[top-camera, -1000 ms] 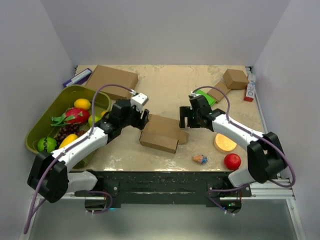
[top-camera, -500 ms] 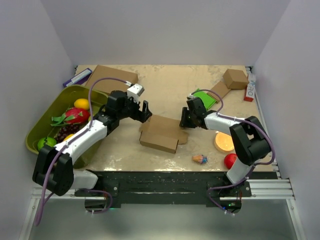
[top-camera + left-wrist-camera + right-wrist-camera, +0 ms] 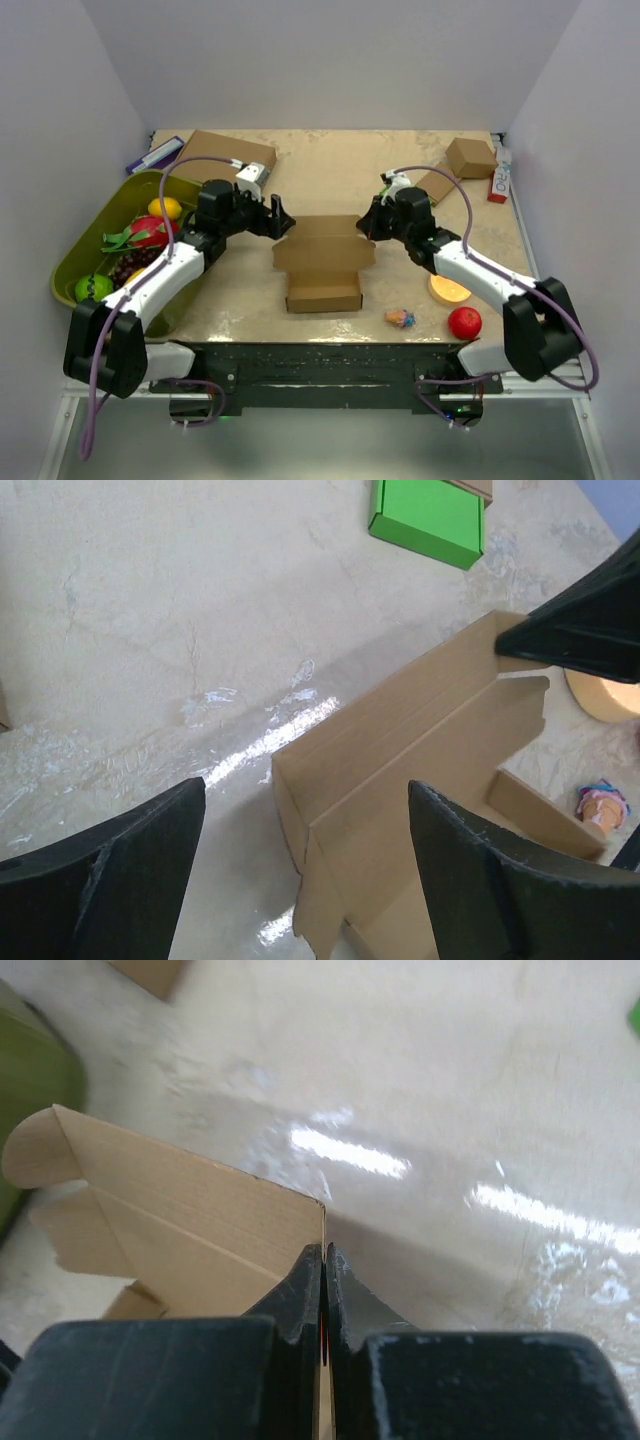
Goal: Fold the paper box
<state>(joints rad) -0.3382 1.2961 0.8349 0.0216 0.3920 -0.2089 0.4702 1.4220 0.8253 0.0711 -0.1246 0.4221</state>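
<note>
The paper box (image 3: 322, 262) sits open at the middle of the desk (image 3: 340, 170), between the two arms. Its shallow tray faces the near edge and its lid panel stands up along the far side, with a side tab jutting out at each end. The right tool (image 3: 367, 229) is pressed together on the right far corner of that lid. In the right wrist view its fingers (image 3: 310, 1285) meet on the thin cardboard edge, with the brown panel (image 3: 180, 1220) running off to the left. The left tool (image 3: 284, 223) is spread wide just beside the lid's left far corner. From the left wrist view the box corner (image 3: 400, 780) lies between and beyond the two dark fingers (image 3: 120, 870), apparently touching neither. A green tub of fruit (image 3: 75, 255) sits at the left edge, and a larger brown box (image 3: 225, 160) lies far left. On the right near side are an orange disc (image 3: 450, 287) and a red apple (image 3: 464, 322).
</note>
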